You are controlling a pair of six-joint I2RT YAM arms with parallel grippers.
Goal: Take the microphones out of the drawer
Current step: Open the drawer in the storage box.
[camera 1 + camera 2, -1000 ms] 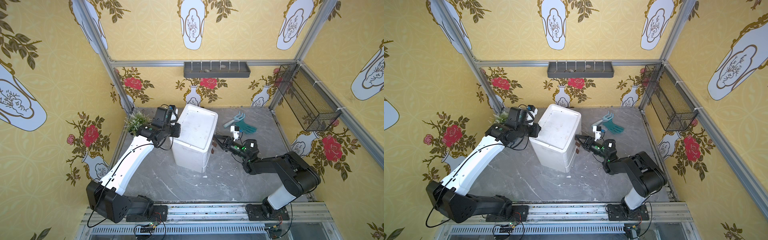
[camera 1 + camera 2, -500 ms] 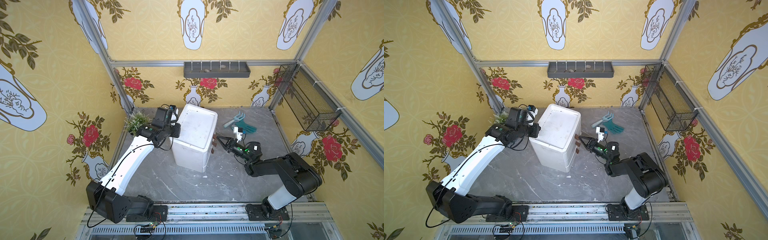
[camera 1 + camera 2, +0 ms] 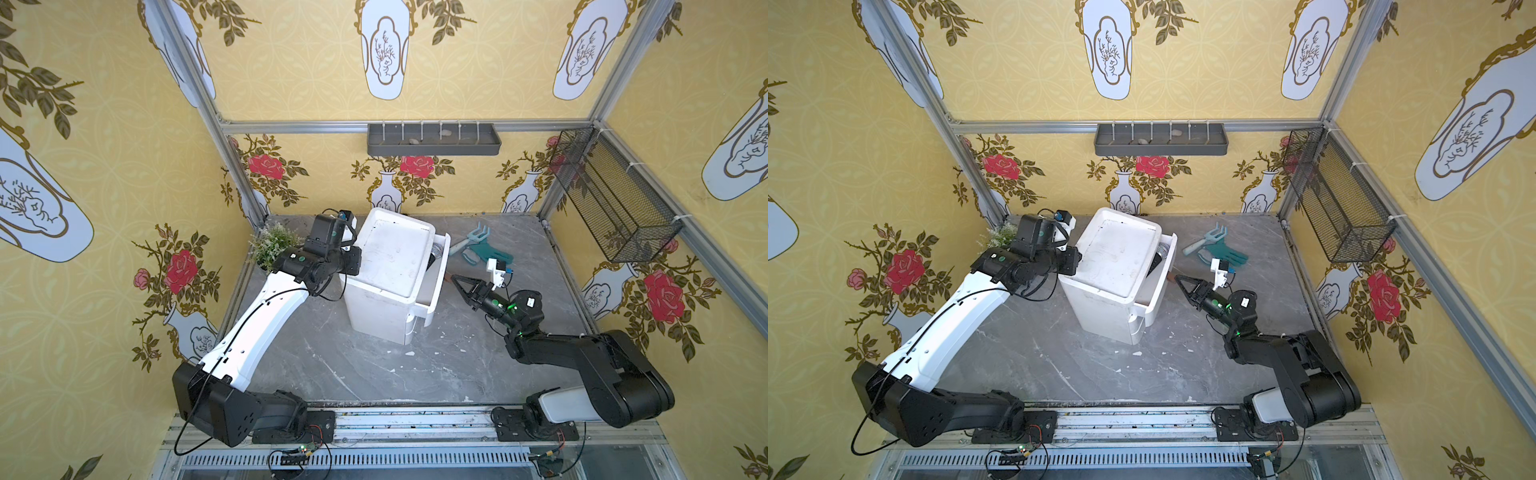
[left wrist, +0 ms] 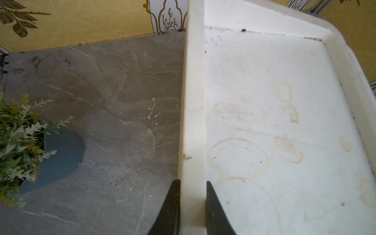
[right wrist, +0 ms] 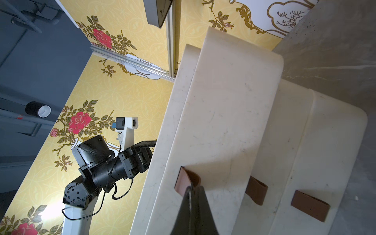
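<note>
Two arms reaching in from the front rail toward one white cabinet (image 3: 390, 266) on the grey marbled tabletop (image 3: 374, 370).

Nearest, on the right: right gripper (image 3: 456, 278) level with the top drawer (image 3: 438, 291), tips pressed together on that drawer's brown strap (image 5: 186, 180) (plainest in the right wrist view, dark fingers (image 5: 195, 213) closed over the loop). Lower straps (image 5: 256, 192) on the fronts beneath, apart from the gripper.

Top drawer standing partly out of the cabinet, a narrow gap open along its length. Inside that gap, toward the far end: microphone (image 3: 435, 252), silver mesh head and a little black body showing in both top views (image 3: 1161, 250), the rest hidden under the cabinet top.

On the left: left gripper (image 4: 192, 184) clamped narrowly across the raised rim of the cabinet top, one finger outside the rim, the other on the stained white surface.

Beyond the drawer: teal glove (image 3: 488, 251) and pale hand rake (image 3: 471, 237), lying together on the tabletop.

Far left corner: small potted plant (image 3: 272, 245), just beside the left arm's wrist.

Farthest: grey shelf (image 3: 434, 141) on the back wall, black wire basket (image 3: 611, 199) on the right wall.
</note>
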